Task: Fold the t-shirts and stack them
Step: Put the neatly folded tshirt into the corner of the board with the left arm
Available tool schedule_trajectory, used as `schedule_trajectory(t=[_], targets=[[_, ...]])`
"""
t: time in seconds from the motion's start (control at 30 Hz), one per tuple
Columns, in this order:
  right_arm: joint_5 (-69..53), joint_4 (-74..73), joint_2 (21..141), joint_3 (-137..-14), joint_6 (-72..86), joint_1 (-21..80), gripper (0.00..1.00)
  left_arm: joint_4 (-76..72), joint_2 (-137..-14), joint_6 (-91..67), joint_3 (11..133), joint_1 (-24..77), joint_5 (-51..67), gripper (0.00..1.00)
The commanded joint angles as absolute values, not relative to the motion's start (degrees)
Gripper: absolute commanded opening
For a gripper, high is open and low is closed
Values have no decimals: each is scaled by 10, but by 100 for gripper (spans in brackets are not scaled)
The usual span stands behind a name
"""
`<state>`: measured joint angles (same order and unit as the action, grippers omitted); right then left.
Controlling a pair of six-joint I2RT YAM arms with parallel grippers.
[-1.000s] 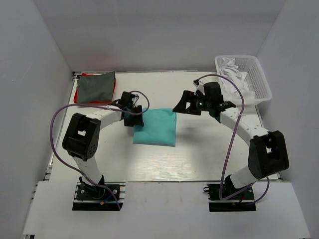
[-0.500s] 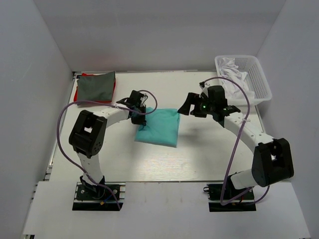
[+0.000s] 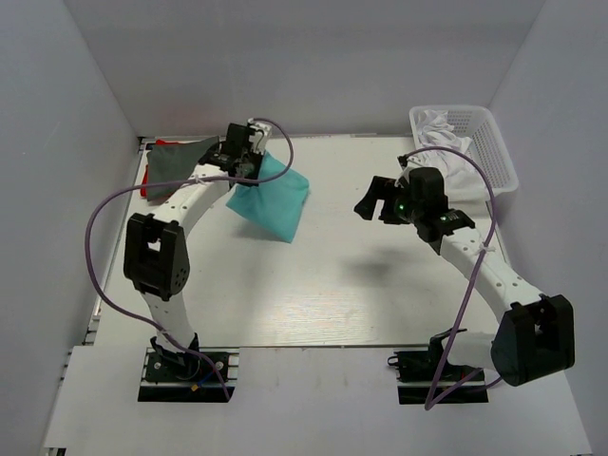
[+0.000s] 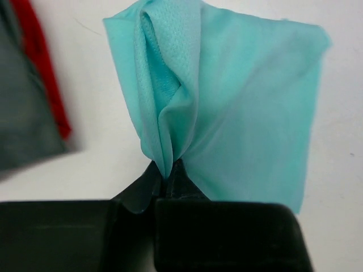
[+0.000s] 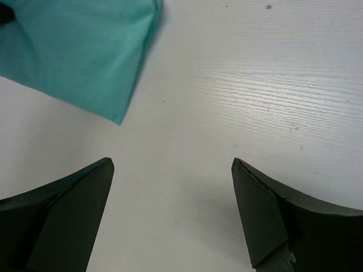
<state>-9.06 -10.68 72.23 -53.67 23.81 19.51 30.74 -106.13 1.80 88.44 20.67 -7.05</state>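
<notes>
Lifted off the desk [image 3: 332,285] just now, mint-teal cloth t-shirt [image 3: 271,198] is pinched by left hand [image 4: 168,175]; right hand [image 5: 173,170] is held spread.

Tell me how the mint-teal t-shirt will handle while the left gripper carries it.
The folded mint-teal cloth t-shirt is probably floppy: it bunches into creases at the left gripper and drapes from that one pinch. It is likely light, since a small edge grip holds it. Its folds may slump open when set down.

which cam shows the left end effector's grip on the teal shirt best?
Left wrist: the left end effector is shut on a bunched edge of the teal shirt, close up. Top external shows the shirt hanging from it, the pinch itself tiny. Right wrist catches only a shirt corner.
</notes>
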Motion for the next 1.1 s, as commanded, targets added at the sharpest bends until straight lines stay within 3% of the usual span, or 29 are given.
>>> schedule_trajectory(t=[0.0,0.5,1.07], targets=[[-63,-121,706,-530,229,192,90,336,-1023,105,942,168,-71,0],[-53,-164,711,-561,222,192,90,424,-1101,180,1201,33,32,0],[-75,-178,757,-599,232,192,90,392,-1178,146,1225,-85,77,0]])
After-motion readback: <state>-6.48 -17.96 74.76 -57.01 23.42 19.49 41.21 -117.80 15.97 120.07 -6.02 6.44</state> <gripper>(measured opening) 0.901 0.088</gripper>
